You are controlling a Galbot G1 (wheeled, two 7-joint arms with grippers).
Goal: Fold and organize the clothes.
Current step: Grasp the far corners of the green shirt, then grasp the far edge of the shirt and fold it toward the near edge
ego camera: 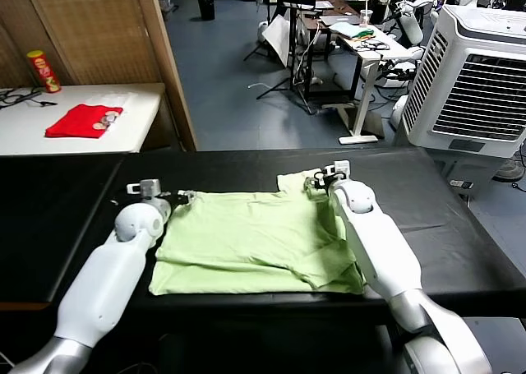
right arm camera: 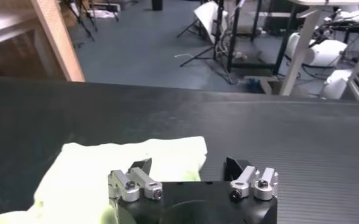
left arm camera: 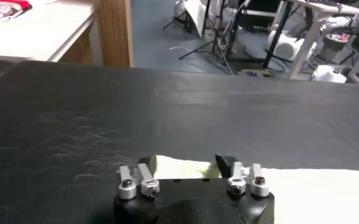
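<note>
Both white arms nearest, reaching forward over the black table (ego camera: 460, 226) from the near edge. Pale green polo shirt (ego camera: 255, 242) spread flat between them, mid-table, hem at the left, collar end toward the right. Some creases and a folded-over flap at the near right corner.

Left gripper (left arm camera: 188, 163) down at the shirt's far left corner, fingers (left arm camera: 146, 165) apart, shirt edge lying between the tips. Not clamped as far as visible.

Right gripper (right arm camera: 188, 167) down at the far right sleeve, fingers (right arm camera: 141, 167) apart, one tip over the fabric, the other over bare table. Grip on cloth: none.

Far left, on a white side table (ego camera: 140, 119): small red folded cloth (ego camera: 82, 121) and a red-yellow snack tube (ego camera: 43, 71), label not readable. Far right: white louvred cooler unit (ego camera: 477, 78), no legible marking. No readable writing anywhere on the shirt.
</note>
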